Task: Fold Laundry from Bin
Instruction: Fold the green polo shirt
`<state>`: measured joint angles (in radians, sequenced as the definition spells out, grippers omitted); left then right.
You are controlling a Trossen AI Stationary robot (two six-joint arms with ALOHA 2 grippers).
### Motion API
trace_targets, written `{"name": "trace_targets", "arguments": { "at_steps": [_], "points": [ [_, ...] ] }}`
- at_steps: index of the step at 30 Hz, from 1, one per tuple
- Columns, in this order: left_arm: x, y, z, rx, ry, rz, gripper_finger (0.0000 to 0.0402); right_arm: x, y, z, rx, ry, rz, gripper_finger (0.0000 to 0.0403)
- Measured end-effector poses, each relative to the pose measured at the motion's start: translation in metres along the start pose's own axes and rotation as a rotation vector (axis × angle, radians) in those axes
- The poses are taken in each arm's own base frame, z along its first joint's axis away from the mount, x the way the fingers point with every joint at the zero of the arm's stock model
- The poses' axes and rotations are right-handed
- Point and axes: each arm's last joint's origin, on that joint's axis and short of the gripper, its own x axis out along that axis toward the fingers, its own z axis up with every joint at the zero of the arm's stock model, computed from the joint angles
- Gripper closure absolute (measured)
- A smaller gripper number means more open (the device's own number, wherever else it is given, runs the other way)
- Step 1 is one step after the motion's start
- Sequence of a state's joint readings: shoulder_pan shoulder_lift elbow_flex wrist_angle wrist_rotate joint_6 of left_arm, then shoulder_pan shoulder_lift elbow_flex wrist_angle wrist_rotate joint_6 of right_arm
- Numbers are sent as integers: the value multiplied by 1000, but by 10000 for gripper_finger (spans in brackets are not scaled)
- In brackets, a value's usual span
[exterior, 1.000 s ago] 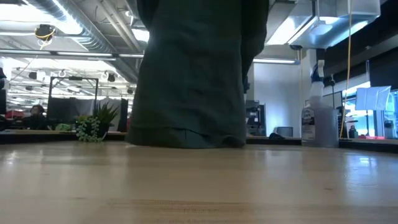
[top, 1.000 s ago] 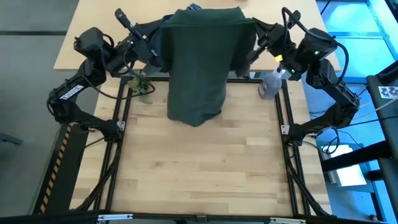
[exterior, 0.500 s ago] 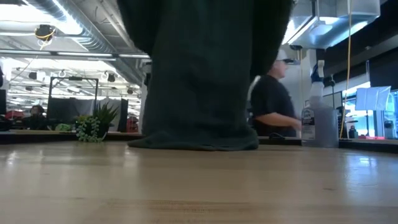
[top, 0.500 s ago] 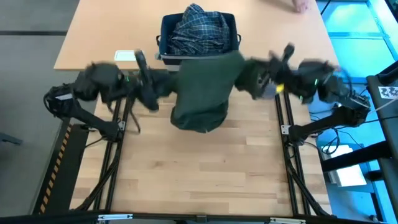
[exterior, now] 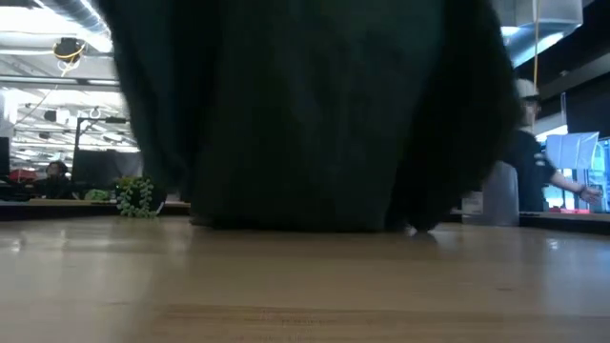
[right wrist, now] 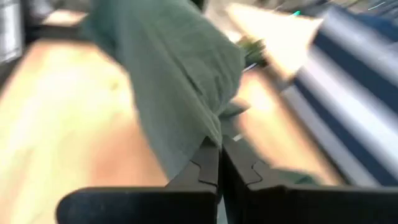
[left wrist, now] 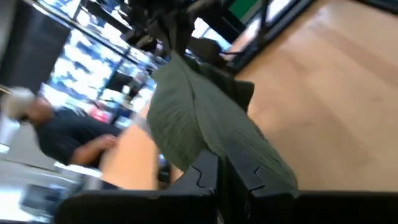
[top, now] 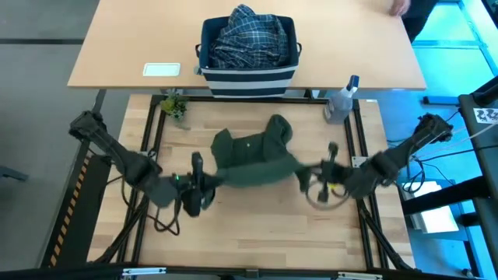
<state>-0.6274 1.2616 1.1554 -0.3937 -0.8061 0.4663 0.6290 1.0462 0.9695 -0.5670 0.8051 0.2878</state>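
While the plaid shirt (top: 247, 35) waits in the bin (top: 249, 76), both grippers, left gripper (top: 204, 189) and right gripper (top: 315, 175), pinch the unfolded olive garment (top: 253, 153) over the tabletop (top: 257, 225).

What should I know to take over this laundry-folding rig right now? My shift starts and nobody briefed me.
Left gripper: shut on the olive-green garment, near the table's front.
Right gripper: shut on the same garment's other end.
The garment is out of the bin and strung between both grippers over the wooden table, stretched wide, not yet flat.
The plaid shirt is in the bin.
Done: one garment pulled out.
Left: flatten and fold it, then the rest.
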Motion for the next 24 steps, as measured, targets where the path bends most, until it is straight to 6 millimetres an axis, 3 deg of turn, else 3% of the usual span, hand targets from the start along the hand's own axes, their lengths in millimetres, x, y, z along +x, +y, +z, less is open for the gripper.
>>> {"name": "trace_targets", "arguments": {
  "at_steps": [9,18,21,24],
  "points": [
    [25,-69,-37,-271,7,-224,387,19,48,-58,117,271,265,390],
    [60,-128,-48,-464,142,-525,295,39,81,-78,131,477,490,279],
    [64,-136,-51,-481,174,-536,275,42,85,-82,135,506,510,243],
    [65,-130,-51,-428,161,-423,267,44,83,-83,72,467,445,219]
  ]
}}
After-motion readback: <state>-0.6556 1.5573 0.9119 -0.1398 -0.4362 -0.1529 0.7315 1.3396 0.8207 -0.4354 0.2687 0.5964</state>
